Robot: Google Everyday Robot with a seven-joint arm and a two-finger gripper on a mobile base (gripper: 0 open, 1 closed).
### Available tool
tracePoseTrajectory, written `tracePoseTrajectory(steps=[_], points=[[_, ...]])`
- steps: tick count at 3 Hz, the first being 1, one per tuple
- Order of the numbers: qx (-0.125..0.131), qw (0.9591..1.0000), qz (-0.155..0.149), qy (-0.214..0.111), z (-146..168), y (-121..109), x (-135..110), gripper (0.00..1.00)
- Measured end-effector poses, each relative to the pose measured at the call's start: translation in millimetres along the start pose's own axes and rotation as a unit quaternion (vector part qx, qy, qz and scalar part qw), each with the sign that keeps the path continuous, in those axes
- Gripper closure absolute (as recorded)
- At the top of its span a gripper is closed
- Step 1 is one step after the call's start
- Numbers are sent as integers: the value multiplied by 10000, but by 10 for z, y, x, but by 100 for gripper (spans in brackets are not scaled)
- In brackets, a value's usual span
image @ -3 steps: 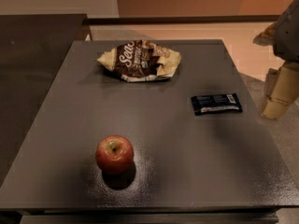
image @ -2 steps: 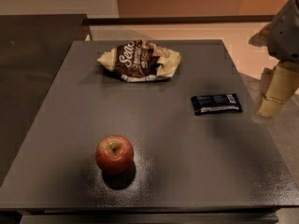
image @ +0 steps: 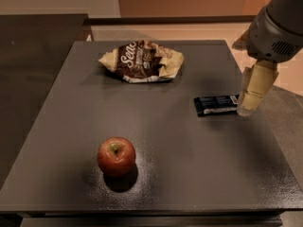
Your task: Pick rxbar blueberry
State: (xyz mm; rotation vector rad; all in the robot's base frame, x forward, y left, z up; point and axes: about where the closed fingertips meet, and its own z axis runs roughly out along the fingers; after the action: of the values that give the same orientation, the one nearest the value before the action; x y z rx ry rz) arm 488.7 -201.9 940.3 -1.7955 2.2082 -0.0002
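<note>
Since the robot's cream-coloured pincer (image: pixel 248 105) hangs at the table's edge with its tip just beside one short end of the small flat snack bar in a dark navy-black wrapper with white lettering (image: pixel 215 105), the step in hand looks like the approach to the grasp, with the bar not yet lifted. The rxbar blueberry lies flat on the dark grey table (image: pixel 189 183), stretching from the pincer's tip toward the table's middle; whether the tip touches it I cannot tell, but the pincer is wide open. By my judgement the next move calls for shifting the pincer over the bar's middle, lining it up across the narrow width, coming down low and closing, since so thin a wrapper gives little to hold and could slide on the smooth top. Well apart from the pincer, on the far side of the table, lies a crumpled brown-and-cream chip bag (image: pixel 142 61); a round red apple (image: pixel 116 156) stands well away toward the near edge. Neither sits between the pincer and the bar, so nothing stands in the way.
</note>
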Motion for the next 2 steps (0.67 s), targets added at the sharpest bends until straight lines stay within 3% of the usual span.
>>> tracePoseTrajectory(steps=[2], points=[[-289, 9992, -117, 230, 495, -208, 105, 0]])
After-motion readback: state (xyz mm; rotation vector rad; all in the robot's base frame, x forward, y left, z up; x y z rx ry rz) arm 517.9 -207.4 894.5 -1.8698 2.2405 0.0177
